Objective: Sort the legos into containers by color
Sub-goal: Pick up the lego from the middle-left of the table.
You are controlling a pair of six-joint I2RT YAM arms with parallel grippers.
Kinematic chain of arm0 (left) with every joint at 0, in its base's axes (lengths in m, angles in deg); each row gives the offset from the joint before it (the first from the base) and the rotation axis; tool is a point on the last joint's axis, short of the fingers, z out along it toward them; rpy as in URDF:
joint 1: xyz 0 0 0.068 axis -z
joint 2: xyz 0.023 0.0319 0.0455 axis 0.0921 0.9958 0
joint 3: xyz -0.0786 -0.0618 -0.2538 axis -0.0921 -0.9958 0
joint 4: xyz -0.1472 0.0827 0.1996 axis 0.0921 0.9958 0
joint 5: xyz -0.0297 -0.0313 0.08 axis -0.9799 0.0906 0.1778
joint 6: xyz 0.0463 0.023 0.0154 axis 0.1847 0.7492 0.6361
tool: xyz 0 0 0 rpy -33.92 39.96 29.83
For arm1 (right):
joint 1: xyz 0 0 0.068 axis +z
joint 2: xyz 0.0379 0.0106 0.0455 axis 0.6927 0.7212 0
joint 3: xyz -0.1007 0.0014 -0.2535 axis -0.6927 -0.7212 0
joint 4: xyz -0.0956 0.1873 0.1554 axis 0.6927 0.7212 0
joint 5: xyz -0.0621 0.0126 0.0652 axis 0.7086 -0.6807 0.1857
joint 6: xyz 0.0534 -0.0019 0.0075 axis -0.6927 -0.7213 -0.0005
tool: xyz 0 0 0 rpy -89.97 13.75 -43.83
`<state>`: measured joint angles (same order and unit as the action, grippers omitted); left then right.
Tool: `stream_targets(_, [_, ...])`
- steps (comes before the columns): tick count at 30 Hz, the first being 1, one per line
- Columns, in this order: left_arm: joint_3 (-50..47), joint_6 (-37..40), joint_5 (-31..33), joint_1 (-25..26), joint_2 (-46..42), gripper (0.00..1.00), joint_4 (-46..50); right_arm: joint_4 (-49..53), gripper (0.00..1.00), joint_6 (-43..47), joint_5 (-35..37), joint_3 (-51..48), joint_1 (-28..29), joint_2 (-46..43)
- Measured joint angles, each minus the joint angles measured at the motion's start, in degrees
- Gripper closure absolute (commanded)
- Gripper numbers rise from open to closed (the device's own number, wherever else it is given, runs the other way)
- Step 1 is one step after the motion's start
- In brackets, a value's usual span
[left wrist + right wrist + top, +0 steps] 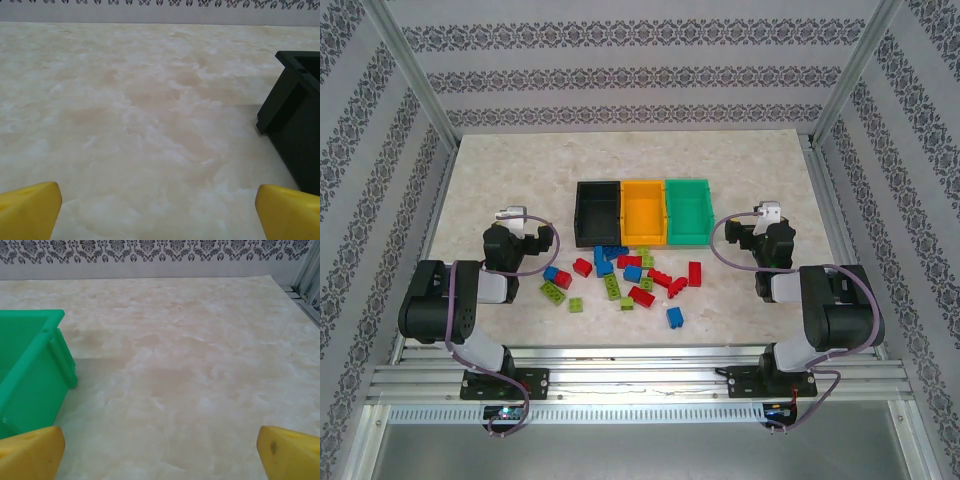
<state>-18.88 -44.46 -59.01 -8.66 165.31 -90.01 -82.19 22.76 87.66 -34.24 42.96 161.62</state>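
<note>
Marbled table (500, 170) carries black bin (579, 215), orange-yellow bin (643, 237) and green bin (687, 236) abreast behind scattered legos (632, 273), with left hand (159, 212) and right hand (160, 452) wide, empty, flanking them, seemingly for reach.

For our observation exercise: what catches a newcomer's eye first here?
A black bin, an orange-yellow bin and a green bin stand side by side at the centre. In front lies a scatter of red, blue and lime green legos, flanked by the left gripper and right gripper, both open.
</note>
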Motion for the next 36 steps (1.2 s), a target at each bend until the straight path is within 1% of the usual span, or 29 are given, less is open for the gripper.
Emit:
stream_targets(11, [0.0, 0.1, -1.1, 0.0, 0.0, 0.01, 0.0, 0.0, 0.02, 0.0, -0.2, 0.0, 0.0, 0.0])
stream_targets(36, [0.0, 0.5, -1.2, 0.0, 0.0, 0.01, 0.0, 0.0, 0.02, 0.0, -0.1, 0.0, 0.0, 0.0])
